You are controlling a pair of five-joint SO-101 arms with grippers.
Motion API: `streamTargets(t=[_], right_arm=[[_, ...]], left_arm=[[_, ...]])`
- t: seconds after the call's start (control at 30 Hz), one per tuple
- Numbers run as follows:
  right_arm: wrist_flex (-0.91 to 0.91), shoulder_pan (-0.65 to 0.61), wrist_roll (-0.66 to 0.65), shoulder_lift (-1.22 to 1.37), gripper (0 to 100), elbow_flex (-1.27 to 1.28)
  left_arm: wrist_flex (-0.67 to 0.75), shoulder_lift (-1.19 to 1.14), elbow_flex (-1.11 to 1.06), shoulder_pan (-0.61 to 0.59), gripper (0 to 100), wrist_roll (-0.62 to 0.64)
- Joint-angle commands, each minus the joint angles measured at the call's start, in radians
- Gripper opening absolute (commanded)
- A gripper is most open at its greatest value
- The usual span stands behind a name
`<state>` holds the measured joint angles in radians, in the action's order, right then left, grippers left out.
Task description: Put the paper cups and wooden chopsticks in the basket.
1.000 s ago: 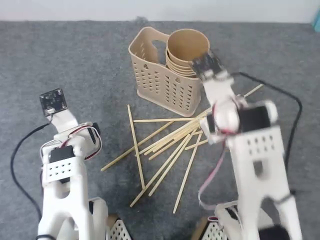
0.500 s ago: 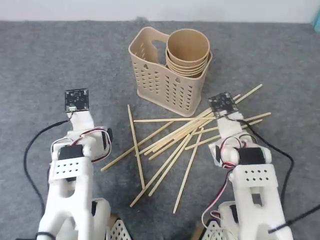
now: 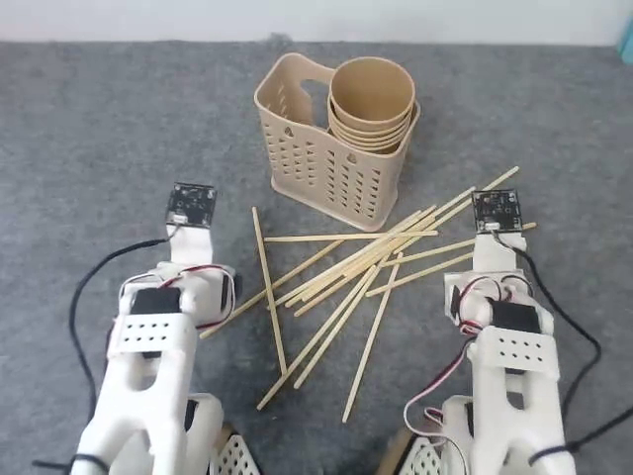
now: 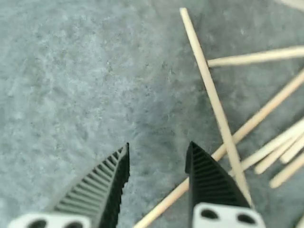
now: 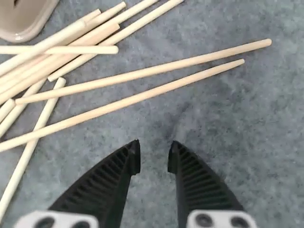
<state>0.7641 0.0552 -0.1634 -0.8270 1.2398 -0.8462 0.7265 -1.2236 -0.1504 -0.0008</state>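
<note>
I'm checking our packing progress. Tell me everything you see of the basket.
The basket looks like beige plastic: tall, round-cornered, its walls pierced by rows of small holes, with a handle cut-out near its far rim. It stands upright on the grey table surface, far middle. A nested stack of paper cups sits in its right part, rising above the rim; the left part looks empty. Loose chopsticks lie just before its base; whether any touch it is unclear.

Robotics lab bench, grey felt mat (image 3: 89, 119), left arm (image 3: 148, 341), right arm (image 3: 514, 351)
</note>
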Motion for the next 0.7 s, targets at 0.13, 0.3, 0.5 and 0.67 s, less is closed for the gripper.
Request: streamTargets(t=[0.13,0.3,0.5,0.67], right_arm=[[-0.024,0.016,0.014,0.002,12.3,-0.006],[-0.036,-0.024,0.003,0.002,12.3,0.014],[-0.053,-0.031,-0.028,0.002,12.3,0.028],[-0.053,-0.031,-0.028,0.002,12.3,0.028]], left_arm=[[-0.048,0.02,0.122,-0.011,19,0.232],[-0.057,0.018,0.159,0.066,19,0.293],[-0.055,0.003,0.257,0.124,19,0.394],[-0.097,-0.21,0.435,0.126,19,0.427]])
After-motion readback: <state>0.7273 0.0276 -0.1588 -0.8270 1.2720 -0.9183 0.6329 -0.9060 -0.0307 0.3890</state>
